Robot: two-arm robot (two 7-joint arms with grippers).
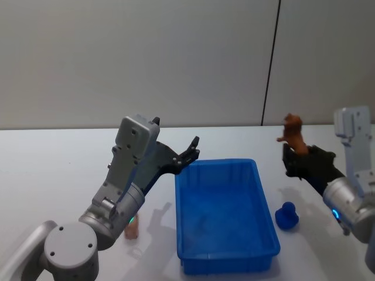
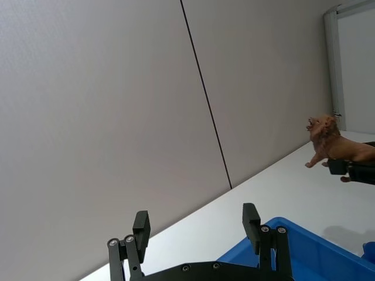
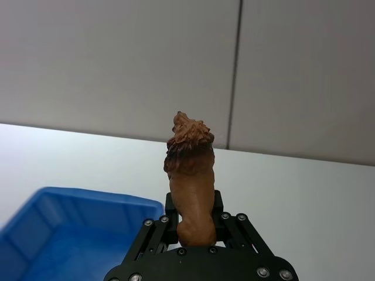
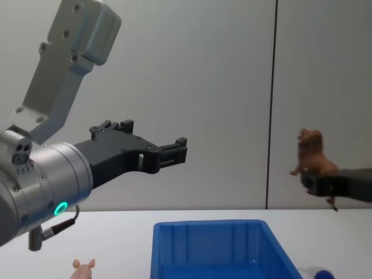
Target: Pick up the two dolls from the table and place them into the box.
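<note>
Nearest in the head view is the left arm's grey elbow, low at the left. From it the left gripper (image 1: 192, 150) rises above the table (image 1: 53, 170), just off the far left corner of the box (image 1: 266, 205). Its fingers are spread and hold nothing. A pig (image 1: 132, 228) stands on the table left of the box, partly hidden by that arm. At the right, the right gripper (image 1: 291, 157) is raised and clamped on the brown doll (image 1: 293, 133). This doll is upright in the air, beside the box's far right corner rather than over it. The blue doll (image 1: 287, 215) sits on the table just beside the box's right wall.

From the left wrist, the left gripper (image 2: 196, 225) shows its two fingers wide apart with the wall (image 2: 105, 117) behind. The box (image 2: 293, 243) lies below them. Farther off, the brown doll (image 2: 328, 143) juts from the right gripper (image 2: 351, 170). A blue speck at the edge may be the other doll.

From the right wrist, the brown doll (image 3: 190, 175) stands head-up, its lower body pinched in the right gripper (image 3: 193, 219) and blocking the view ahead. The box (image 3: 76, 234) lies off to one side on the table (image 3: 304, 187).

In the chest view the left gripper (image 4: 174, 151) hangs open, high over the box (image 4: 209, 244). The brown doll (image 4: 311, 152) sits in the right gripper (image 4: 317, 183), well above the table. The pig (image 4: 84, 267) peeks up at the bottom.
</note>
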